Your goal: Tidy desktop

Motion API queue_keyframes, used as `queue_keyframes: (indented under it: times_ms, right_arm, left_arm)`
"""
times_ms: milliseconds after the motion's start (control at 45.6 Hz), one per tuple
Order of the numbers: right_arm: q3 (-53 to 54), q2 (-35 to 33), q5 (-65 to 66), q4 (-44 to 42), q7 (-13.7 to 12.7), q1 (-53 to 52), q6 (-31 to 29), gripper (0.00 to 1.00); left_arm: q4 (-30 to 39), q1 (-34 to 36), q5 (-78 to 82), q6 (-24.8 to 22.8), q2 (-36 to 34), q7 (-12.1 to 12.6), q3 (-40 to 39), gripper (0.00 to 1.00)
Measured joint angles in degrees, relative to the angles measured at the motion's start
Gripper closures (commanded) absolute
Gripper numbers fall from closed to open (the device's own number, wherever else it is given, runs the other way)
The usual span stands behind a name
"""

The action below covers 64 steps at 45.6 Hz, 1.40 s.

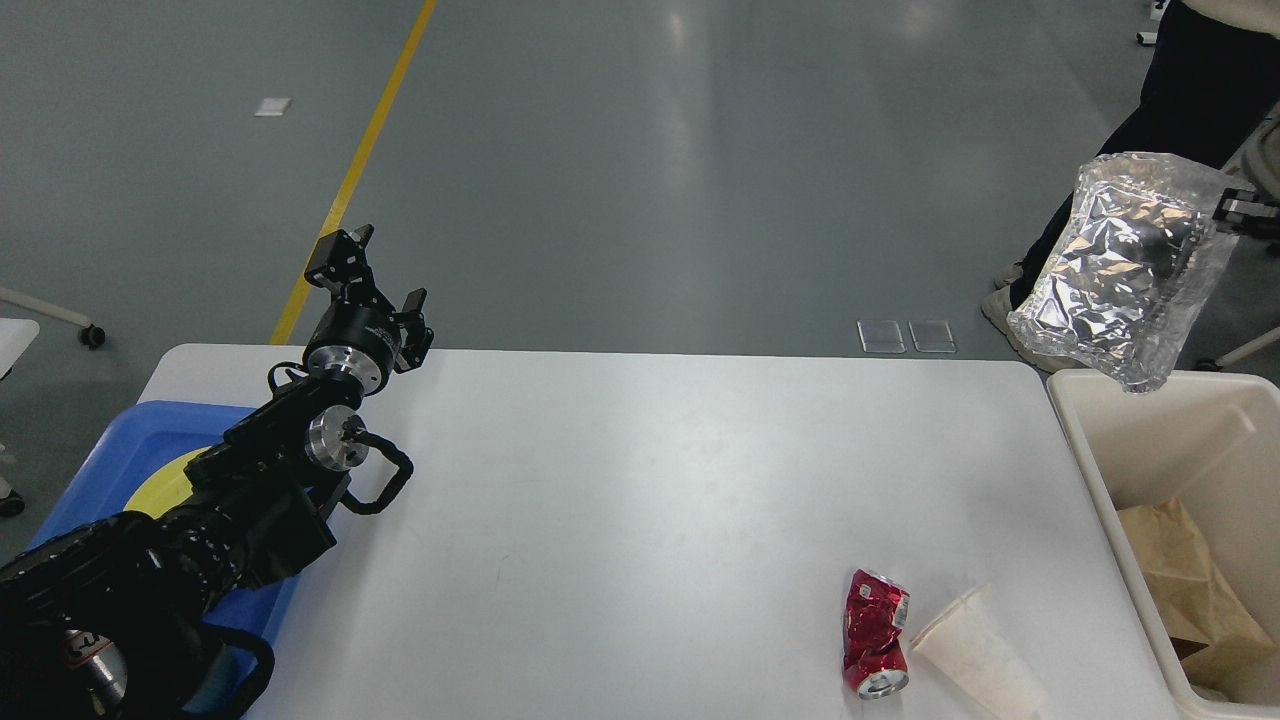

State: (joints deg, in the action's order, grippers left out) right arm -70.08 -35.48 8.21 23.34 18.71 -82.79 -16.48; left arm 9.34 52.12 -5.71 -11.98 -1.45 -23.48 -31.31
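Observation:
The white desktop fills the middle of the head view. A crushed red can lies near its front right, with a white paper cup on its side just to the right of it. My left gripper is open and empty, raised over the desktop's far left corner. My right gripper shows only at the right edge. It holds a crinkled silver foil bag in the air above the far end of the cream bin.
A blue tray with a yellow object sits at the left, partly under my left arm. The cream bin holds brown paper. A person's dark legs stand behind the bin.

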Motion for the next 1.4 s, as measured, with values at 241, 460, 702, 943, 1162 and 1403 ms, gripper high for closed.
queue_keyframes:
  times_ms: [241,460,702,943,1162,1403]
  right_arm:
    - [2.5,-3.5,0.0,-5.2,0.0,6.0,0.3,1.0]
    - [6.1,-5.6,0.0,-8.5,0.1,11.5,3.4,1.0]
    - [14.0,-7.8,0.0,-8.7,0.2,21.0,9.8,1.0]
    - [20.4,-8.9,0.0,-8.7,0.3,27.3,11.8,1.0]
    - [24.6,-8.9,-2.6,-9.4,0.5,31.9,14.1,1.0]
    - [28.3,-8.8,-4.5,-11.3,0.5,35.5,14.5,0.78]
  left_arm:
    - [0.0,0.0,0.0,0.0,0.0,0.0,0.0,0.04]
    - [0.0,0.0,0.0,0.0,0.0,0.0,0.0,0.04]
    - [0.0,0.0,0.0,0.0,0.0,0.0,0.0,0.04]
    - [0.0,0.0,0.0,0.0,0.0,0.0,0.0,0.04]
    - [0.0,0.0,0.0,0.0,0.0,-0.1,0.0,0.04]
    - [0.0,0.0,0.0,0.0,0.0,-0.1,0.0,0.04]
